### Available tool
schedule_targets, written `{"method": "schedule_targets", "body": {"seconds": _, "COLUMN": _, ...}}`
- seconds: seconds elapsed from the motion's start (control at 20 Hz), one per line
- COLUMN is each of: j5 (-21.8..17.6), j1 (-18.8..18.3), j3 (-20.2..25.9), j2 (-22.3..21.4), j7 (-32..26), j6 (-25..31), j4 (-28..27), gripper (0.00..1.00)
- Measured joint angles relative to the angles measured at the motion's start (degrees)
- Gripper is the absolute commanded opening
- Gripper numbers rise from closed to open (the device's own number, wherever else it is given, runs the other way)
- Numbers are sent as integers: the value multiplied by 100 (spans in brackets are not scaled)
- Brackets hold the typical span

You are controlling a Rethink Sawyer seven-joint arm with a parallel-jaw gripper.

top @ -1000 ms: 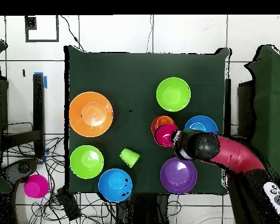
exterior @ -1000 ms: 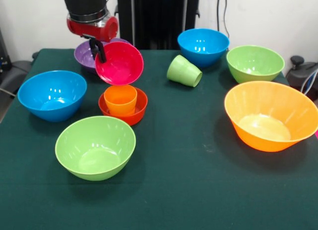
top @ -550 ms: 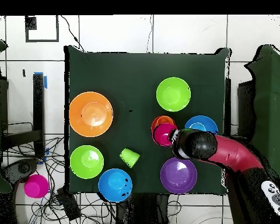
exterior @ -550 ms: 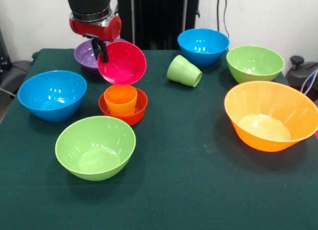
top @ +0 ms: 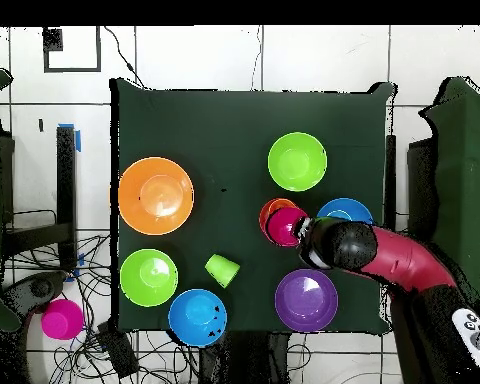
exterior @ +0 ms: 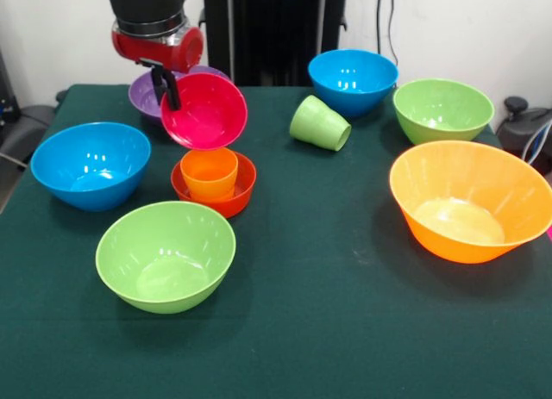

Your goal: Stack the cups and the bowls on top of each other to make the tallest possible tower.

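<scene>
1. The gripper (exterior: pixel 170 87) grasps the magenta bowl (exterior: pixel 205 111) by its rim, tilted.
2. The bowl hangs just above the orange cup (exterior: pixel 210 173), which stands in the red-orange bowl (exterior: pixel 233 197).

Open cloth lies mid-table between the large orange bowl (exterior: pixel 470 201) and the near green bowl (exterior: pixel 166 255)

**The Red and Black Robot Arm**

The arm (exterior: pixel 153 11) is fat and round like a big pipe. In the front view its top part is black. Under that runs a thin shiny silver ring, and then a bright red, shiny band. Two thin black prongs stick out below the red band at about 6 o'clock. In the overhead view, the arm is a long red tube with a round black end at 9 o'clock.
</scene>
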Motion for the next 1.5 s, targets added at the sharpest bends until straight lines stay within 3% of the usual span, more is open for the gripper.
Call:
{"method": "schedule_targets", "body": {"seconds": 0.5, "j5": -1, "j1": 16, "j3": 0, "j2": 4, "j7": 0, "j6": 443, "j4": -432, "gripper": 0}}
{"method": "schedule_targets", "body": {"seconds": 1.5, "j5": -1, "j1": 371, "j3": 0, "j2": 5, "j7": 0, "j6": 469, "j4": -544, "gripper": 0}}
